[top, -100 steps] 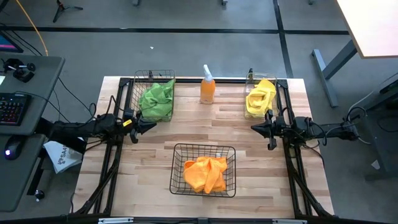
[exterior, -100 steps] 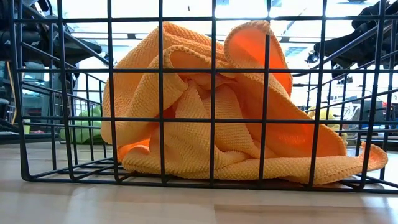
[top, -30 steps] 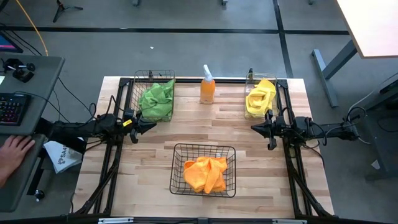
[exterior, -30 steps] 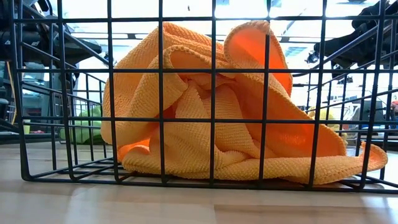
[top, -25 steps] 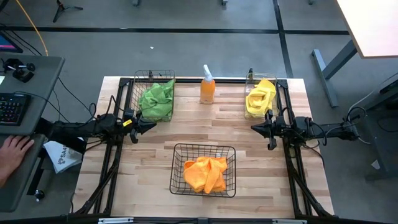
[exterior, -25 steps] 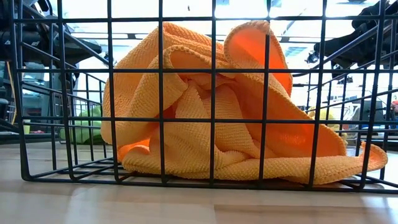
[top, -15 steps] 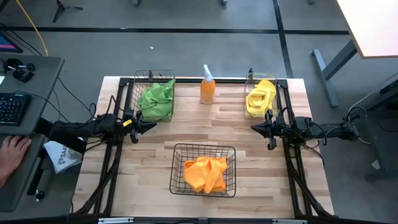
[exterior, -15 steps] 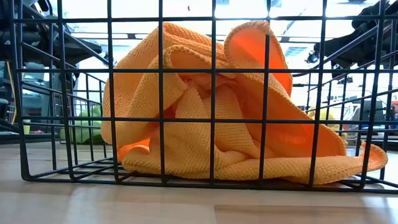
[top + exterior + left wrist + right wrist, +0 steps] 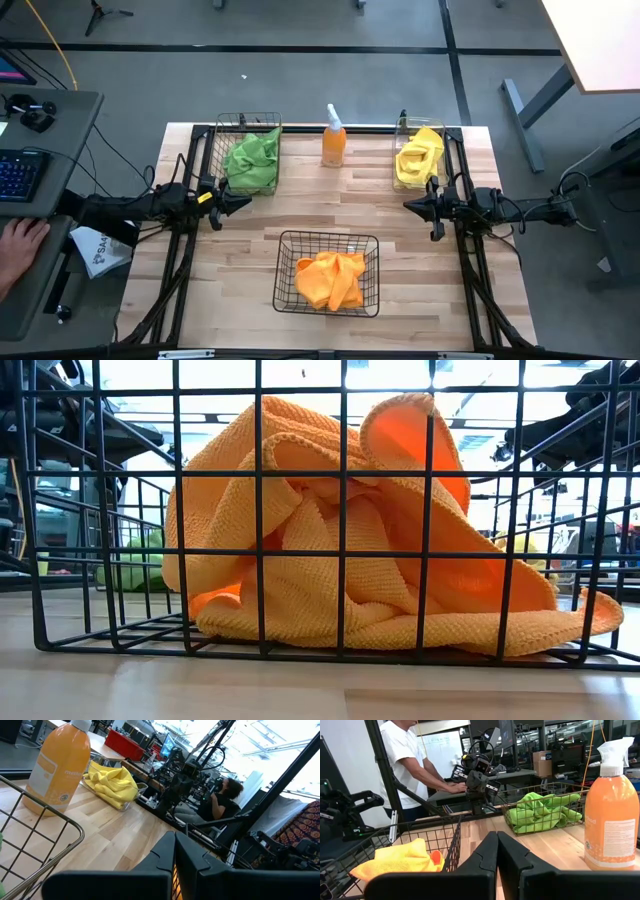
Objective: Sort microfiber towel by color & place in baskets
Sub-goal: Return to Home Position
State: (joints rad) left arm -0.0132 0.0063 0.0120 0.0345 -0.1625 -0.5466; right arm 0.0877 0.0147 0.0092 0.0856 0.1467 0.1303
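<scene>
An orange towel (image 9: 330, 279) lies crumpled in the wide black wire basket (image 9: 285, 270) near the table's near edge; the low view shows it through the mesh (image 9: 330, 550). A green towel (image 9: 251, 160) fills the tall wire basket (image 9: 216, 150) at far left. A yellow towel (image 9: 417, 158) sits in the clear bin (image 9: 400, 130) at far right. My left gripper (image 9: 245, 202) hovers shut by the green basket's near corner. My right gripper (image 9: 408, 205) hovers shut just nearer than the clear bin. Neither holds anything.
An orange spray bottle (image 9: 333, 139) stands at the far edge between the green basket and the clear bin. Bare wood lies in the table's middle between the grippers. A person's hand (image 9: 18, 240) rests on the desk left of the table; another person (image 9: 220, 800) sits right of the table.
</scene>
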